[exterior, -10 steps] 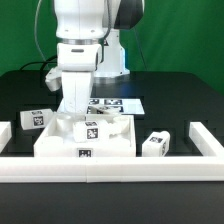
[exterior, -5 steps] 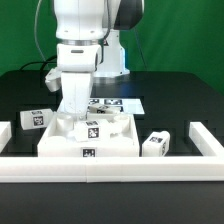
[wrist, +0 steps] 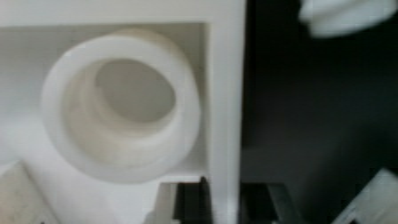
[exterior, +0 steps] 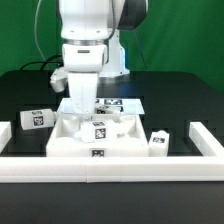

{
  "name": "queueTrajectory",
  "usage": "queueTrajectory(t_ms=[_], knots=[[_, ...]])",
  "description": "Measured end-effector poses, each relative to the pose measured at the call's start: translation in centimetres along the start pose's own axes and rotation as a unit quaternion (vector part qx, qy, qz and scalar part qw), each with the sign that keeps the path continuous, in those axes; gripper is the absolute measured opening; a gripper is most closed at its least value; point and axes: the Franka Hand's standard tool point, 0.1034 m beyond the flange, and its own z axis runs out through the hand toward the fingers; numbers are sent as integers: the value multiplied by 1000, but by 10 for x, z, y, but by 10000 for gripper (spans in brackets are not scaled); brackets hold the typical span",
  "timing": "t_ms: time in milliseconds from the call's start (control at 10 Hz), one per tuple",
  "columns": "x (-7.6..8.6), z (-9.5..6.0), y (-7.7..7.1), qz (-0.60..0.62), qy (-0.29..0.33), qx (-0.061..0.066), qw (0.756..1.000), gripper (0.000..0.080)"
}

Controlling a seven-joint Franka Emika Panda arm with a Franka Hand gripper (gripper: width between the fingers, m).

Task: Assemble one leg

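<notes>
My gripper reaches down onto the large flat white panel with raised corner sockets and is shut on its thin wall. In the wrist view the jaws stand on either side of that wall, next to a round socket. One leg, a small white tagged block, lies on the black table at the exterior view's left. Another leg lies just off the panel at the exterior view's right. A tagged white piece sits on the panel's middle.
The marker board lies behind the panel. A white rail runs along the front, with short white blocks at the exterior view's left and right. A blurred white shape shows beyond the panel in the wrist view.
The gripper and the panel have moved together toward the exterior view's right, so the panel now lies close to the right leg. The right leg has turned; the left leg has not moved.
</notes>
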Motion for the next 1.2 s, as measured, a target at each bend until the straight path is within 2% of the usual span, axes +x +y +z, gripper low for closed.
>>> queueTrajectory(t_ms=[800, 1200], knots=[[68, -1, 21, 5, 10, -9, 1000, 54], [71, -2, 21, 37, 7, -1, 999, 54]])
